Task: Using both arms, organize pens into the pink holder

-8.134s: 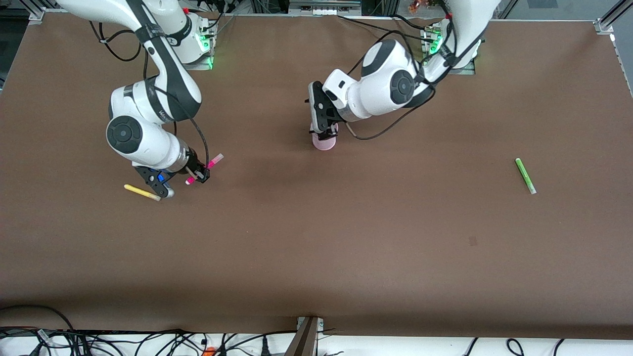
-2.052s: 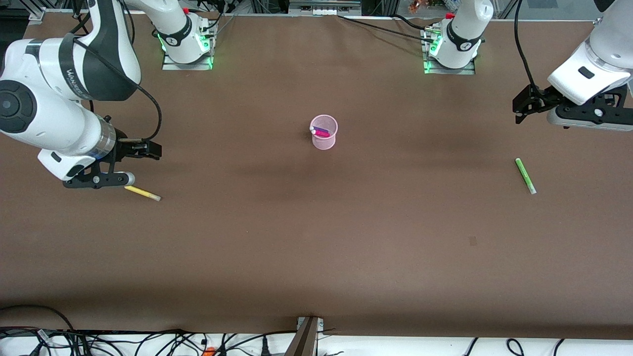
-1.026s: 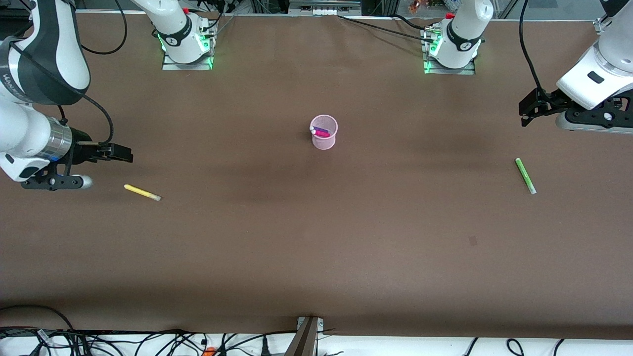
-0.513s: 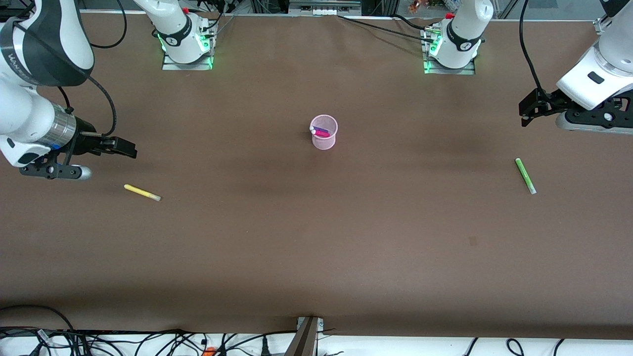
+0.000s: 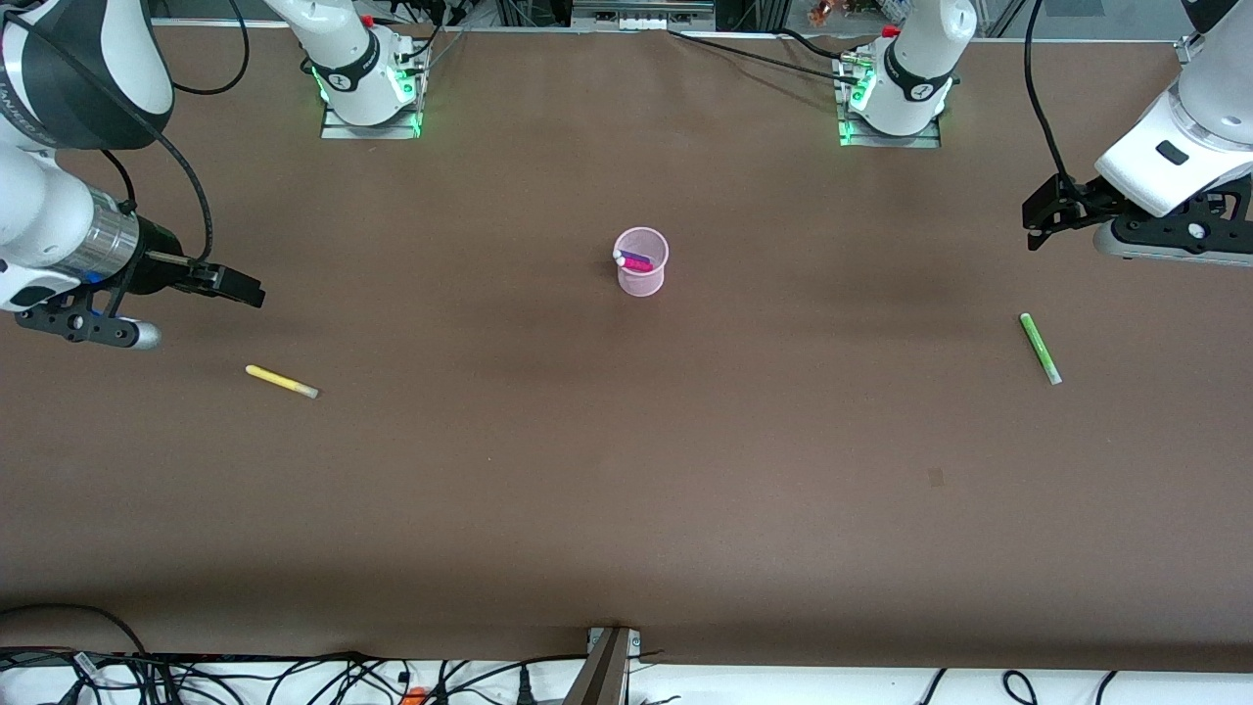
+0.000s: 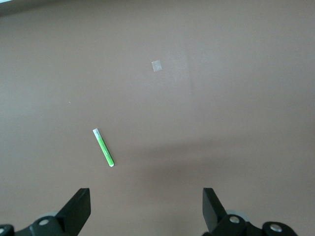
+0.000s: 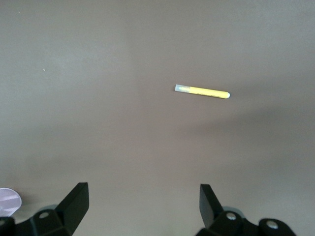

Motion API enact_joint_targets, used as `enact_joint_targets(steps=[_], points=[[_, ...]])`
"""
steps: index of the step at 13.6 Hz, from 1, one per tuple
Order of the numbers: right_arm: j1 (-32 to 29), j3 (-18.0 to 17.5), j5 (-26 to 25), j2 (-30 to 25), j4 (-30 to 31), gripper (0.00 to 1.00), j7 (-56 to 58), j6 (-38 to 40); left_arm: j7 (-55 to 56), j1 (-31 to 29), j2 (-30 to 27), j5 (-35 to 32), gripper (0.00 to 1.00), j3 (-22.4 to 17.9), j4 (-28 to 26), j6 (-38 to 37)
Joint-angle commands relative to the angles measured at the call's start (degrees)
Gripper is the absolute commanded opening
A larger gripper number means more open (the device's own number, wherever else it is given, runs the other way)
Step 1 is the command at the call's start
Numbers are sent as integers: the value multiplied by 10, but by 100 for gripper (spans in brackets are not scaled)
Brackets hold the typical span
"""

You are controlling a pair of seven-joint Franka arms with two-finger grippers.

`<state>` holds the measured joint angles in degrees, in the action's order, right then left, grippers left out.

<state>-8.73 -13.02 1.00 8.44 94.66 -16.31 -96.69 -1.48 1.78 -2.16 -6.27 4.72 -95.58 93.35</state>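
The pink holder [image 5: 641, 264] stands upright mid-table with the dark purple pen [image 5: 634, 258] and the magenta pen [image 5: 641, 266] inside. The yellow pen [image 5: 282, 381] lies flat toward the right arm's end; it also shows in the right wrist view [image 7: 202, 91]. The green pen [image 5: 1040, 348] lies flat toward the left arm's end and shows in the left wrist view [image 6: 103, 147]. My right gripper [image 5: 245, 290] [image 7: 142, 201] is open and empty, raised over the table beside the yellow pen. My left gripper [image 5: 1034, 223] [image 6: 146, 206] is open and empty, raised over the table beside the green pen.
The brown table [image 5: 626, 470] carries a small square mark [image 5: 936, 477], nearer to the front camera than the green pen; the mark also shows in the left wrist view [image 6: 156, 65]. Cables [image 5: 294, 676] lie along the table edge nearest to the front camera.
The magenta pen left my right gripper and now sits in the holder. Both arms swung out from the middle to their own ends. Lately the right gripper shifted slightly; the left barely moved.
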Motion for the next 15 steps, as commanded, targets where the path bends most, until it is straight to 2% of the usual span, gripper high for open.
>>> enact_joint_targets(steps=[1, 5, 15], points=[[-15, -9, 3, 3, -22, 100, 4, 15, -5, -4, 8, -2, 100, -1, 20, -15], [-14, -12, 6, -11, -24, 100, 1, 42, -3, -3, 8, -2, 100, 3, 21, -13], [-13, -15, 7, -2, -37, 100, -2, 39, 1, -3, 9, -1, 100, 5, 21, -11]])
